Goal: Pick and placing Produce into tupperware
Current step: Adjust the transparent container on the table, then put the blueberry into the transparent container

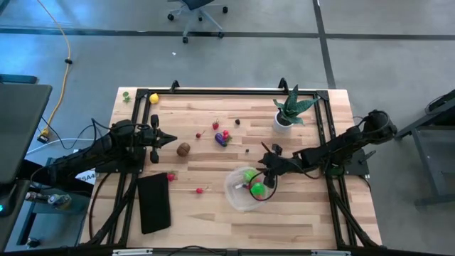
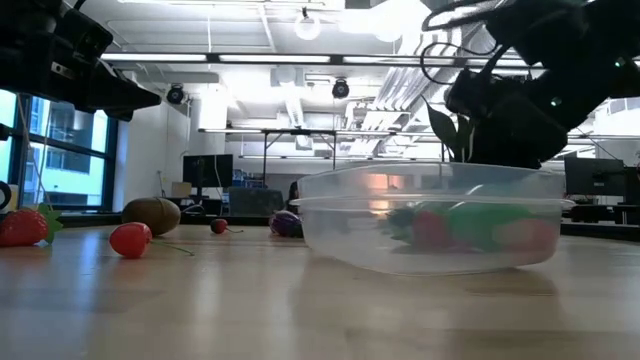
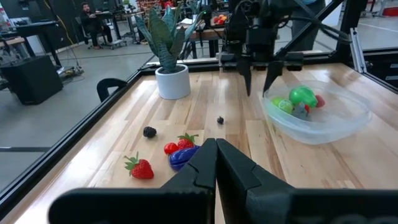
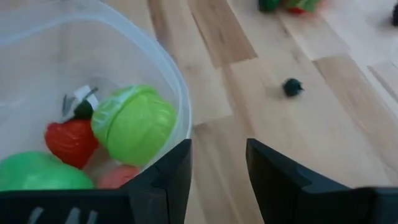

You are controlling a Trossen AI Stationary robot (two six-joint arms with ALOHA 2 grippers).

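Right gripper: we see it over the tub's rim, jaws partly apart, holding nothing | Left gripper: waits closed near the kiwi | Tub: holds two green pieces and a strawberry | Table: we count cherries, a purple piece and a lemon lying loose.

Produce in tupperware; plant prob. behind.
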